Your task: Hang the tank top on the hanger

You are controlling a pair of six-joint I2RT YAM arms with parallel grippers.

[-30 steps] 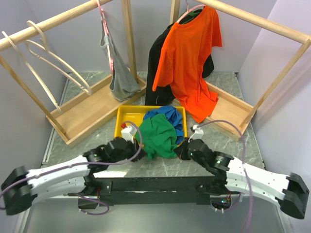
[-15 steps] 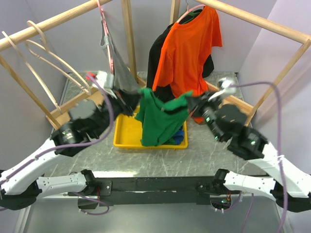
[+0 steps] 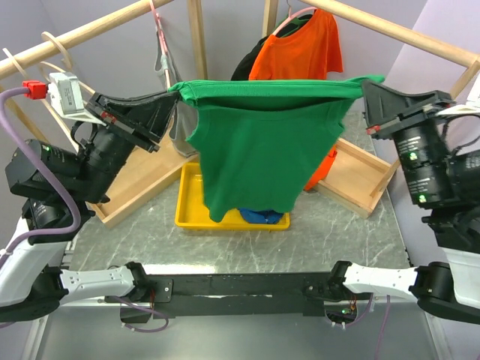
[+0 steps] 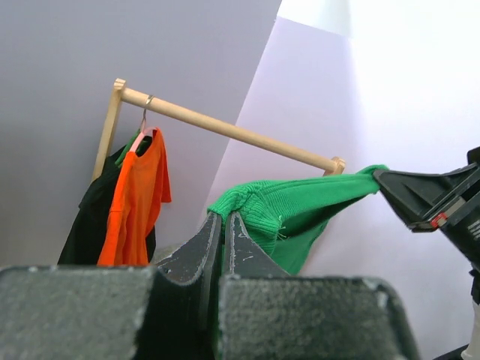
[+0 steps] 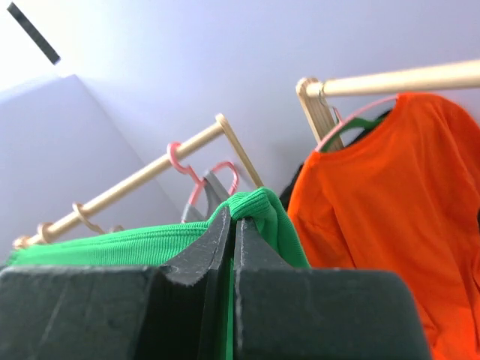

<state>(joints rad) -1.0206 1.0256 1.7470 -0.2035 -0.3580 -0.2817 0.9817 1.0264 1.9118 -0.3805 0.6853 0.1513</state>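
Pale lilac walls (image 3: 450, 22), grey marble tabletop (image 3: 337, 225), left wooden rack (image 3: 142, 180), right wooden rack (image 3: 360, 176)

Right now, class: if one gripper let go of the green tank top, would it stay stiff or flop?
Probably flop: the tank top hangs limp below its stretched edge. Likely light: corner pinches by left gripper and right gripper carry it.

**Top strung across, tray beneath**

The tank top (image 3: 255, 142) spans from the left gripper (image 3: 174, 97) to the right gripper (image 3: 367, 86), above the tray (image 3: 187, 206) on the table (image 3: 337, 232) (another garment (image 3: 262, 217) lies in it). Behind it, a T-shirt (image 3: 300, 56) hangs on the right rack (image 3: 390, 30). The hanger (image 3: 51, 37) hangs far left on the left rack (image 3: 112, 21).
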